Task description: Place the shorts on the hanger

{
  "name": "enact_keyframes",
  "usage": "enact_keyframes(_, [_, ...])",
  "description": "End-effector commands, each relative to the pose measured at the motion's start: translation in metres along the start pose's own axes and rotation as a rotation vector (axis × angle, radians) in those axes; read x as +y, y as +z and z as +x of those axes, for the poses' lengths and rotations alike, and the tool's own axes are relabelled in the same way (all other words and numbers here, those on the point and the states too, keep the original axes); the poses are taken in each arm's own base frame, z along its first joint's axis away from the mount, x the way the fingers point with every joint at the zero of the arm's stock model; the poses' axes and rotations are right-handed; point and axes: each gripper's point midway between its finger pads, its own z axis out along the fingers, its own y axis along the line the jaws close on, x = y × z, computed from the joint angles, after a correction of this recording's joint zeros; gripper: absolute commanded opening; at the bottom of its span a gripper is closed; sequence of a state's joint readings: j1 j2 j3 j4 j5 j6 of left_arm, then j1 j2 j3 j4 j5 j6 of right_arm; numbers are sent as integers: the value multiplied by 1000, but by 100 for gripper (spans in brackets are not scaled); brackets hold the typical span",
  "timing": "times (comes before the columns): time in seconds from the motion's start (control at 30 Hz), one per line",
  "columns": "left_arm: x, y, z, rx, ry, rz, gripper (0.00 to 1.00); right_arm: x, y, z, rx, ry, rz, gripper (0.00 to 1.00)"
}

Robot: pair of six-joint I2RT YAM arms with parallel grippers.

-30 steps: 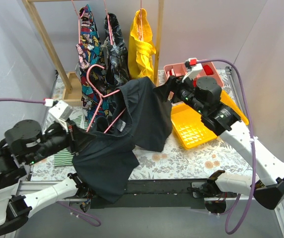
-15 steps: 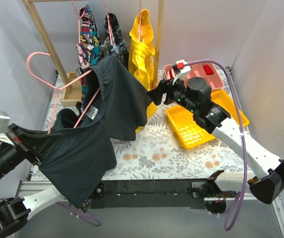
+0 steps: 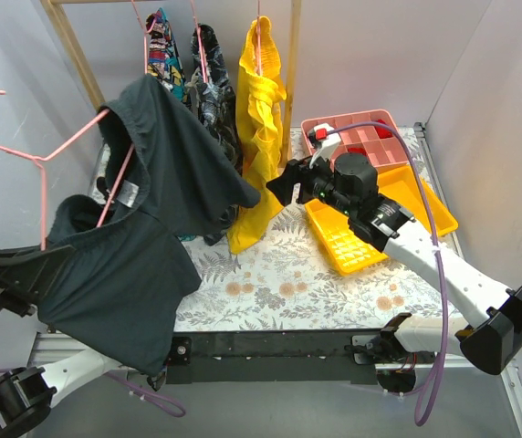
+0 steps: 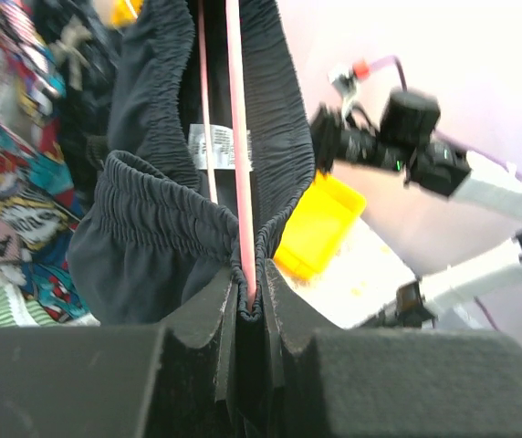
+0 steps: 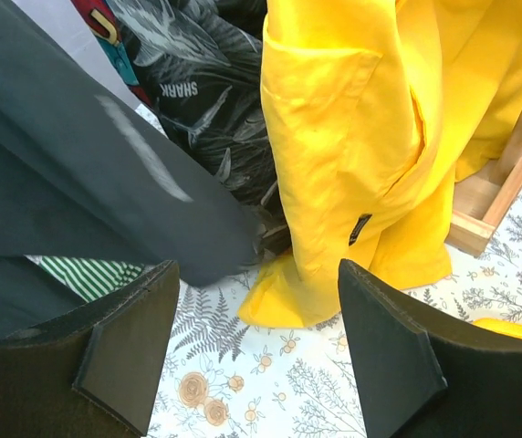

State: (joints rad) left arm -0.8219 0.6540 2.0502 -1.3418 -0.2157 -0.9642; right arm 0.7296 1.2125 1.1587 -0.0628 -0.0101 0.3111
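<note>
We see the shorts [image 3: 142,265] filling the left of the top view, lifted off the bench [image 3: 279,274]. One part reaches up near the garments on the wooden rack [image 3: 290,64] and the rest hangs in a wide dark sheet toward the lower left corner. In the left wrist view the left jaws are closed on a fold of the gathered waistband together with a pink wire of the hanger [image 4: 236,137]. The wire runs straight up from the grip through the waist opening, past a white label. In the top view its hook sits at the far upper left, outside the cloth.

The right jaws are open. In the right wrist view the two dark fingers [image 5: 124,338] stand well apart with nothing between them, only flowered bench below. In that view the shorts cross the upper left, near the left finger, but we cannot tell whether they touch it. Straight ahead hangs the yellow garment [image 5: 370,137], with the black-and-grey patterned garment [image 5: 206,82] just to its left. A green striped cloth [image 5: 88,274] shows under the edge of the shorts. In the top view the right arm [image 3: 398,233] reaches from the lower right toward the centre, above a yellow tray [image 3: 343,246] and in front of a pink tray [image 3: 370,137].
</note>
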Motion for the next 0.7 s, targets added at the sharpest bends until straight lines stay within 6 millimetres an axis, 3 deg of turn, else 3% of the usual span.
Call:
enact_keyframes(0.0, [9,-22,-44,-190,-13,-60,0,3,-2,-5,-40,-16,-15,77])
enact_keyframes(0.17, [24,-33,-49,-238,-9,-147,0,-4,-1,1,-34,-16,17,77])
enact_keyframes(0.43, [31,-54,-58,-312,7,-184,0,-5,3,9,-28,-15,9,76])
enact_keyframes(0.67, [40,-55,-55,-309,12,-228,0,-8,6,17,-14,-15,15,76])
